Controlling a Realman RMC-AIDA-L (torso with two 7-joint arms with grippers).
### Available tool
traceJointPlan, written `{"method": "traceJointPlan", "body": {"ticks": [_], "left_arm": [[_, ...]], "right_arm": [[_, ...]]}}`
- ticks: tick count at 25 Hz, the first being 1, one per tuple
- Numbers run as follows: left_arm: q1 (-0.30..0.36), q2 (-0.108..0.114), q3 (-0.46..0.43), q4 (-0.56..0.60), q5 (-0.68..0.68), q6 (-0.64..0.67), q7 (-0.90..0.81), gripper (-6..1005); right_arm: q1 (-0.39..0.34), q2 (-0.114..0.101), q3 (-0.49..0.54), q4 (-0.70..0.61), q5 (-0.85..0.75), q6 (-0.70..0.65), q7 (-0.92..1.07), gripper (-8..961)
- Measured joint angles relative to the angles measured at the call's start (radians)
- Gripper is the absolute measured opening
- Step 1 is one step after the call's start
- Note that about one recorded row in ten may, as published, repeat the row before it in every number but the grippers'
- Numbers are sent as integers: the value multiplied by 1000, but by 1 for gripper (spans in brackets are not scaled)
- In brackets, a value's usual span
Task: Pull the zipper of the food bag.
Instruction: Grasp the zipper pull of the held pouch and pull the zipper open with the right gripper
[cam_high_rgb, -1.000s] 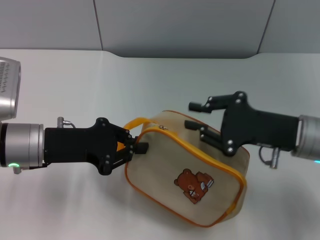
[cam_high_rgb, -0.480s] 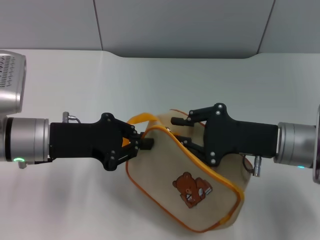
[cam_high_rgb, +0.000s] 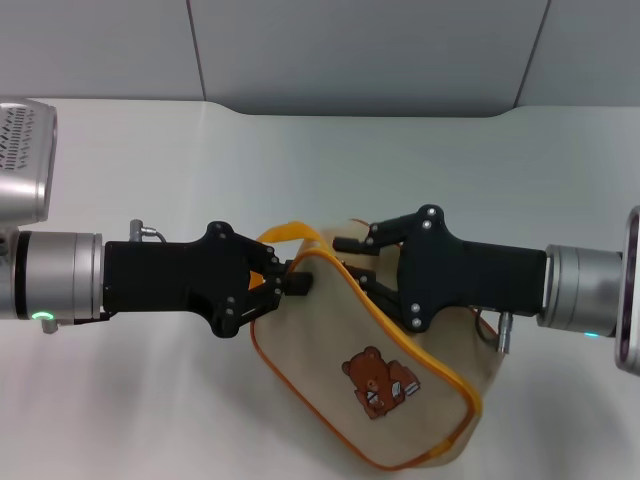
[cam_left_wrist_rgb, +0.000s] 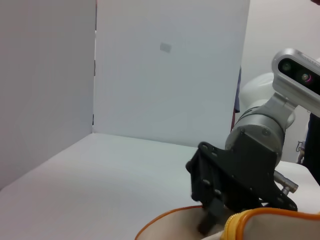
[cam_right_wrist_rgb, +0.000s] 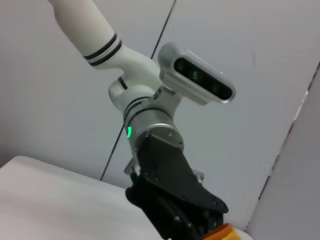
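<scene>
The food bag (cam_high_rgb: 420, 410) is a cream pouch with a brown bear print (cam_high_rgb: 375, 380), lying tilted on the white table. Its orange loop handle (cam_high_rgb: 285, 237) arches over the left end. The orange zipper track (cam_high_rgb: 430, 362) runs along the upper edge. The silver pull tab is hidden among my right fingers. My left gripper (cam_high_rgb: 292, 286) is shut on the bag's left end, under the handle. My right gripper (cam_high_rgb: 350, 260) is open, with its fingers straddling the bag's upper edge close to the left gripper. In the left wrist view the right gripper (cam_left_wrist_rgb: 212, 222) stands over the bag's orange edge (cam_left_wrist_rgb: 250, 220).
The white table (cam_high_rgb: 150, 160) extends to a grey wall panel (cam_high_rgb: 370, 50) at the back. The right wrist view shows my left arm (cam_right_wrist_rgb: 155, 130) and the wrist camera (cam_right_wrist_rgb: 200, 77) above it.
My right gripper has moved left along the bag's top edge toward the left gripper. The bag has shifted and tilted slightly. The left gripper has edged right, still holding the bag's end.
</scene>
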Motion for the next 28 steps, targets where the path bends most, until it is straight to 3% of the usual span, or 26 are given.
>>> {"method": "traceJointPlan", "body": {"ticks": [4,9,12,16,17,18,23,28], "left_arm": [[0,0,-1,0,0,0,0,59],[0,0,-1,0,0,0,0,59],[1,0,-4,0,0,-1,0,58],[14,8,-38,-3,-1,-23,5,58],[19,11,-50,-6,-1,-30,7,58],[25,15,-62,-9,-1,-39,8,58],[47,27,-86,-10,-1,-57,8,58],[49,27,-89,-10,-1,-56,1,58]], "right_arm": [[0,0,-31,-5,1,0,-2,233],[-5,0,-37,-8,1,0,-12,53],[-11,-1,-38,-8,1,-1,-13,-2],[-57,-10,-38,-11,-9,-36,-8,16],[-112,-16,-37,-27,-13,-81,-1,21],[-112,-16,-37,-27,-13,-81,-1,26],[-258,-23,-33,-131,-17,-184,69,49],[-304,-19,14,-161,-9,-221,91,71]]}}
